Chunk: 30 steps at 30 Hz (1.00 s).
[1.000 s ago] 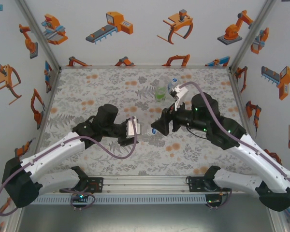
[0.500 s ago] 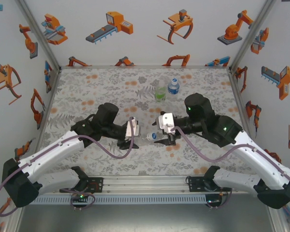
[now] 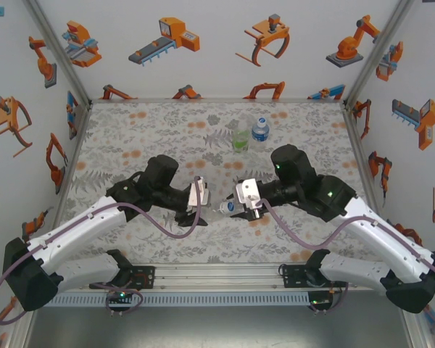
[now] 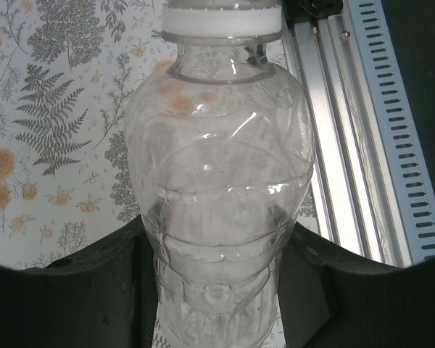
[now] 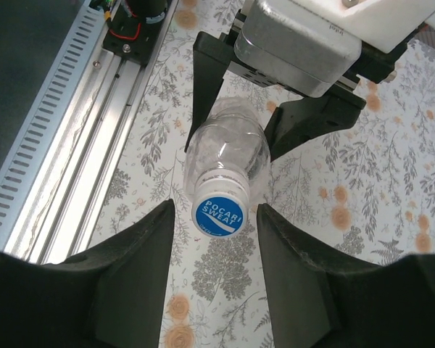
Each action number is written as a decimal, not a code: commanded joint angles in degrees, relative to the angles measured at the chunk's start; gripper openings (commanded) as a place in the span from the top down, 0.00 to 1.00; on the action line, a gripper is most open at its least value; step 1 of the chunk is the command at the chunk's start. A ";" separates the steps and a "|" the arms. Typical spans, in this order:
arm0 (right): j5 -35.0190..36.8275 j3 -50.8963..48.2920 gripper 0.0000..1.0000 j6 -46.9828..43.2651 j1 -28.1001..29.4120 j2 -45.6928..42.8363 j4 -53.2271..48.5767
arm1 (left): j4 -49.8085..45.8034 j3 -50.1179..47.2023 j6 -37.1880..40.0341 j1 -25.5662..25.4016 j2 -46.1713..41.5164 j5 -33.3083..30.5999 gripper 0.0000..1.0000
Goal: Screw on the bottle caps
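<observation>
At the near edge, a slotted metal rail (image 3: 217, 275). Just beyond, over the floral mat (image 3: 130, 138), the left end effector (image 3: 201, 207), clamped on the body of the colourless bottle (image 3: 219, 209). In the left wrist view, dark fingers (image 4: 80, 297) pressed against both sides of it. Bottle lying sideways between the two arms, neck toward the right one. On the neck, a white-rimmed cap (image 5: 219, 212) with a blue printed top. Around that cap, the right end effector (image 5: 216, 212), fingers (image 5: 141, 268) apart, a thin gap on either side, no contact. Well behind, toward the far wall, a green bottle (image 3: 240, 140) and a blue-labelled bottle (image 3: 259, 130), both upright, just beside each other.
</observation>
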 commanded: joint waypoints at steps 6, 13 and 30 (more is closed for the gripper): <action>-1.72 -1.81 0.61 0.21 0.29 -0.45 4.01 | -0.79 2.05 -1.28 -0.55 -0.53 2.29 1.00; 2.36 -3.26 0.90 7.60 0.29 -0.51 7.16 | 0.41 2.06 -2.35 -0.55 -0.65 2.16 1.00; 36.76 -17.67 1.00 119.72 -0.55 -2.77 21.22 | 18.54 -0.57 -3.73 -0.55 3.99 -10.12 1.00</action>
